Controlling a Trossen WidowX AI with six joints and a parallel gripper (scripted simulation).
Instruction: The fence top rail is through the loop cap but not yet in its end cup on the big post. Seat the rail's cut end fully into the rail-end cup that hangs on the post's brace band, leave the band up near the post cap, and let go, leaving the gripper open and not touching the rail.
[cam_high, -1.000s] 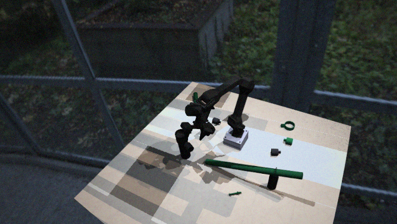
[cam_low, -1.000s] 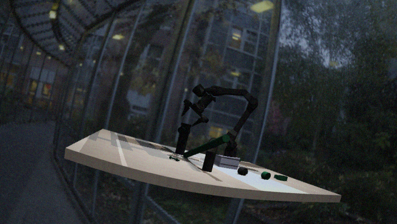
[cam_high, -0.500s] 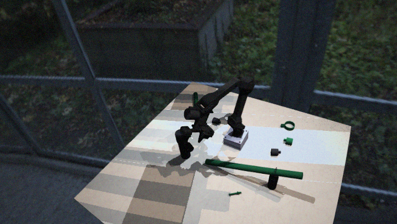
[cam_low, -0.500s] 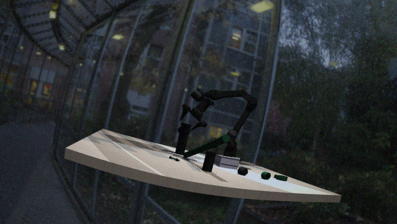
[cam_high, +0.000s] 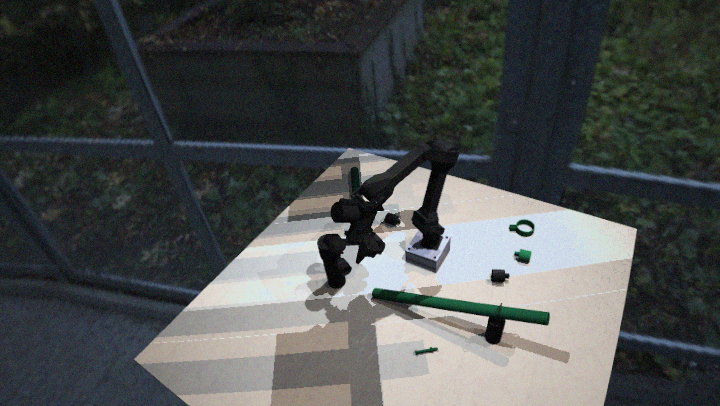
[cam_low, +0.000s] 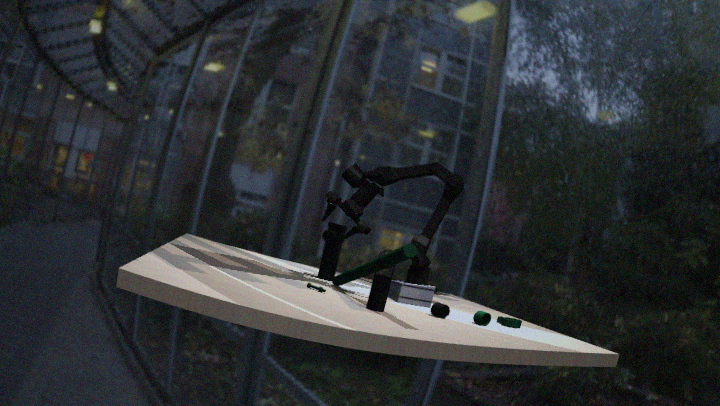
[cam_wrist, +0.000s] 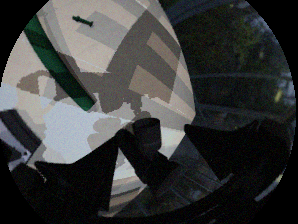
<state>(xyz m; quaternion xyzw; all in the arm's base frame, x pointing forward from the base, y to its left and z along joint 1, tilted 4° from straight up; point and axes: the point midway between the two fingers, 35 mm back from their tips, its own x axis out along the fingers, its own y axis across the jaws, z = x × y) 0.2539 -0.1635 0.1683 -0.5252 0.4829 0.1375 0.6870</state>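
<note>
The green rail slopes through the thin loop cap on the short black post. Its lower end is near the table, apart from the big post. The dark rail-end cup sticks out from the big post on the rail's side in the top view; the band's exact height is hard to tell. My gripper is open and empty, its fingers around or just above the big post's top. Contact is too dark to judge. It is clear of the rail.
The arm's base stands behind the rail. A green bolt, a black fitting, a green fitting and a green ring lie loose. A green piece is at the back.
</note>
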